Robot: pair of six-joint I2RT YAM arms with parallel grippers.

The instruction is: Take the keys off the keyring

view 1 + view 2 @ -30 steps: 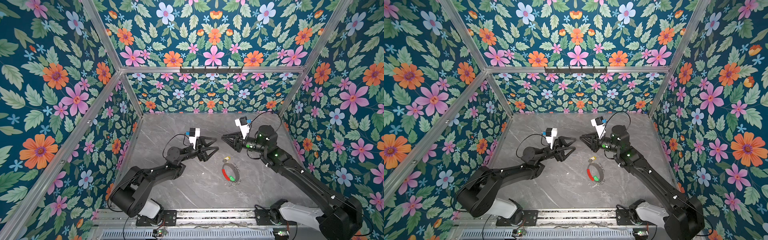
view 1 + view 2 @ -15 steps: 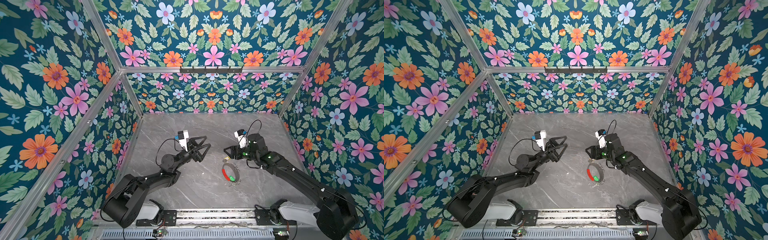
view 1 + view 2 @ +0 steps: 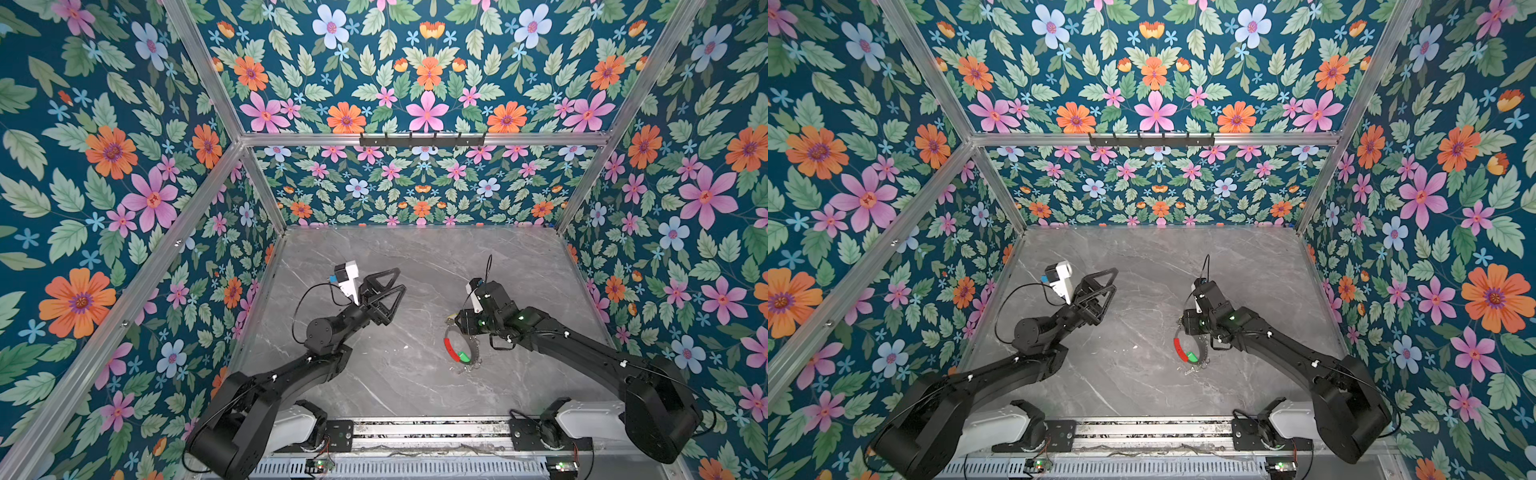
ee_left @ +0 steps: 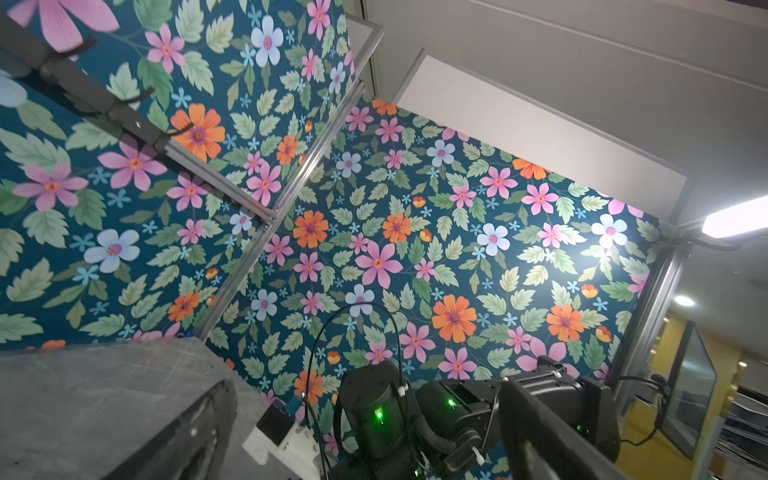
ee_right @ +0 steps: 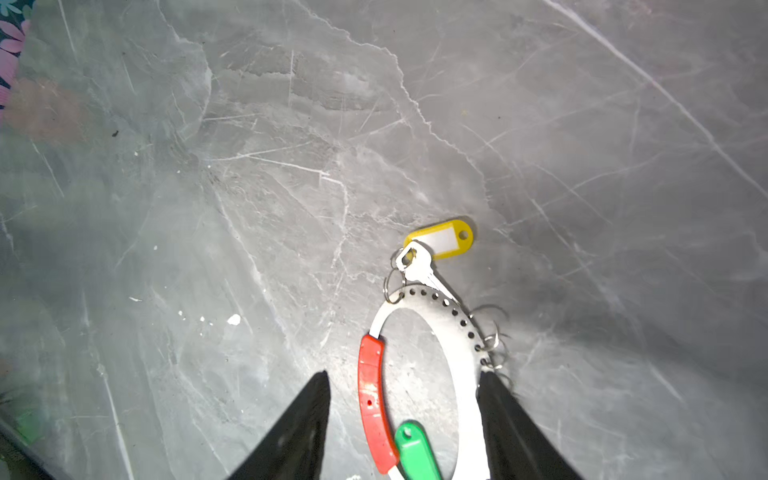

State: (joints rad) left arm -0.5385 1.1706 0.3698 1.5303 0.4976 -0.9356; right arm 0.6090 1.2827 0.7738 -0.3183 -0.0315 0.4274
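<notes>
Two black, tapering fingers [image 5: 307, 419] of the right gripper [image 5: 403, 376] are seen spread apart in the right wrist view, and nothing is clasped. The keyring [image 5: 453, 332] is merely straddled: a clear gap is kept between one finger and the red sleeve [image 5: 371, 407], while the other finger is set just beside the band's outer edge. Only in this view is the keyring shown as a flat, pale band bent into an oval and pierced by a row of small round holes. The smooth plastic sleeve is fitted along one arc, and a glossy green tag [image 5: 415, 451] is laid just beside it, within the loop. Thin silver rings [image 5: 492, 340] are bunched on the opposite arc. Beyond the band, a silver key [image 5: 417, 268] and a rounded yellow tag [image 5: 442, 239] with a white label window are joined to it by a small wire ring.

In both top views the holes are too small to be told and the right fingertips are hidden under the wrist. The keyring [image 3: 449, 348] [image 3: 1178, 349] is placed a little right of the middle of the grey, white-veined marble surface [image 3: 395, 374], nearer its front edge. The left gripper [image 3: 402, 278] is raised well apart from it, its triangular open-frame fingers spread wide and empty. In the left wrist view the floral wall [image 4: 415, 249] and the right arm [image 4: 457, 407] are shown.
</notes>
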